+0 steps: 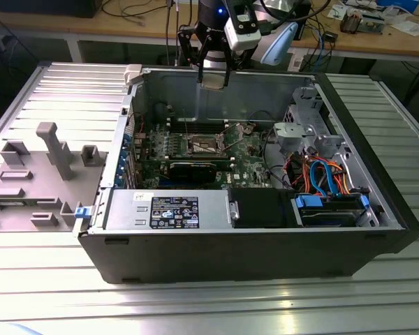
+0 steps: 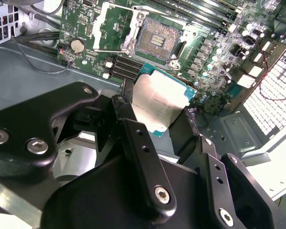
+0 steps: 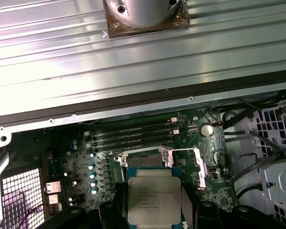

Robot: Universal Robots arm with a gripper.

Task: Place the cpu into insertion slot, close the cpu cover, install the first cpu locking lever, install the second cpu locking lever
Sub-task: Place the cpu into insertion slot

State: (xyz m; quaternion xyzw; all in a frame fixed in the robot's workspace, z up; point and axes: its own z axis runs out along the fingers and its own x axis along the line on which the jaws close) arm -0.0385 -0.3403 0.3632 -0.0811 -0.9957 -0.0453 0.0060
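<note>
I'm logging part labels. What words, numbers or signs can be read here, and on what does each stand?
No text can be read for certain.
Print lines on the cpu, clamped in the gripper: too small to read.
Stickers on the power supply: too small to read.
White markings on the circuit board: too small to read.

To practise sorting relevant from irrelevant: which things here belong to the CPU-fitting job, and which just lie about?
Job: black gripper, shut on flat square silver-topped cpu; square dark-centred insertion slot; thin silvery cpu cover.
Lying about: round silver coin battery; blue and orange cables; grey plastic fixture block.
</note>
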